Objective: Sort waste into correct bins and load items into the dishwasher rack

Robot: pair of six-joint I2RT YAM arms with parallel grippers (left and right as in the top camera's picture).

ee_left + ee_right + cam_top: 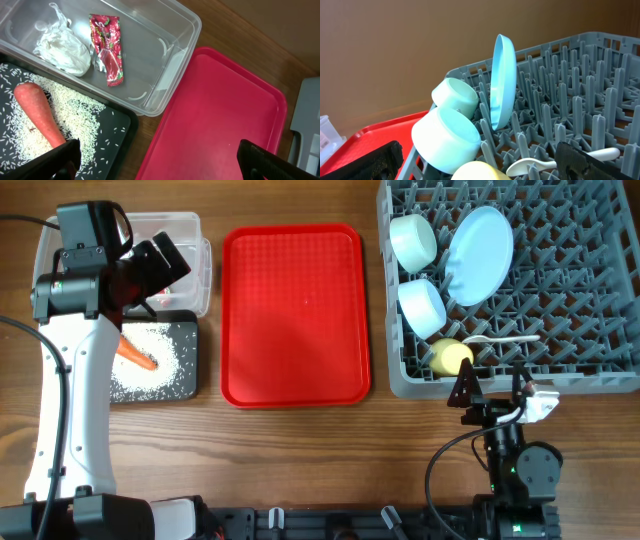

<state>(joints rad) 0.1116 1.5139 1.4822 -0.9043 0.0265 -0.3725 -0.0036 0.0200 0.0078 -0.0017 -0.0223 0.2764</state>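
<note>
The grey dishwasher rack (590, 300), a square grid of upright pegs, fills the table's 2 o'clock area in the overhead view. The flat red serving tray (293, 315) lies bare at the centre. At 10 o'clock sits the clear plastic tub (190, 235), with the black tray (188, 330) touching its 6 o'clock side.

The pale blue plate (480, 255) stands among the pegs near the rack's 11 o'clock part. Overhead it looks like a tilted disc, while the right wrist view shows it nearly edge-on and upright. Two mint bowls (412, 240) (423, 305) lie on their sides at the plate's 9 and 7 o'clock.

The orange carrot (135, 355) lies on the black tray. The yellow cup (450, 358) sits at the rack's 7 o'clock corner. The white spoon (500, 340) lies just at the cup's 2 o'clock.

The left arm hides most of the tub in the overhead view. Only the left wrist view shows the red snack wrapper (107, 47) and the crumpled white plastic bag lying side by side inside the tub. White rice grains (160, 365) are scattered around the carrot.

The left gripper (157, 162) hangs above the tub and black tray, its jaws wide apart and holding nothing. The right gripper (493, 392) sits just off the rack's 6 o'clock edge, with its jaws likewise spread and empty.
</note>
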